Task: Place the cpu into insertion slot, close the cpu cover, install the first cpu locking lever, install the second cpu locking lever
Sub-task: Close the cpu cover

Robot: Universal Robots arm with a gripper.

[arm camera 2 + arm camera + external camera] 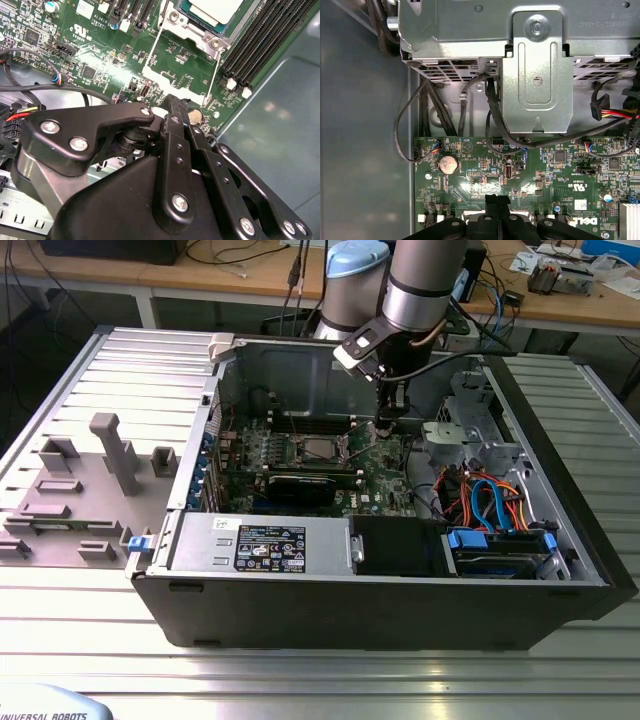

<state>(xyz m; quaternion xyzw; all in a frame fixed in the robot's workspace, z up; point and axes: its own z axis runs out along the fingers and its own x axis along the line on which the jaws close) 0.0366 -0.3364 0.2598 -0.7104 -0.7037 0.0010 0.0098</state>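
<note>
Green board (560, 172); cpu (207, 9) flat (claw (497, 200) closed)

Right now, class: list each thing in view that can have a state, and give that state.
cpu: seated, silver top up.
cpu cover: swung open, away from the cpu.
pincer: shut, holding nothing.
computer case: open, side panel off.
</note>
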